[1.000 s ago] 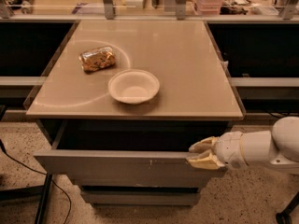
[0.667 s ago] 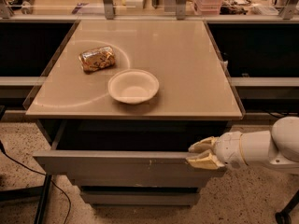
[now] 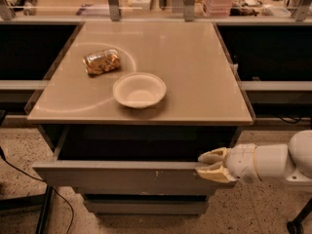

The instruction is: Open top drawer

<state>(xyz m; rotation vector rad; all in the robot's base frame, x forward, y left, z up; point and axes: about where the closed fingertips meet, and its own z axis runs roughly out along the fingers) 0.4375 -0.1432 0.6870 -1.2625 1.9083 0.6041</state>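
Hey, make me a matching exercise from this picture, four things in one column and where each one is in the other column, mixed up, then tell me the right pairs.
Column one:
1. bowl
2. packet
3. top drawer
4. gripper

Column two:
A. at the right end of the drawer's front
B. on the tabletop, near the middle of its front edge
C. open, sticking out below the tabletop
D. on the tabletop, behind the bowl and to its left

Pairs: 1-B, 2-D, 3-C, 4-A.
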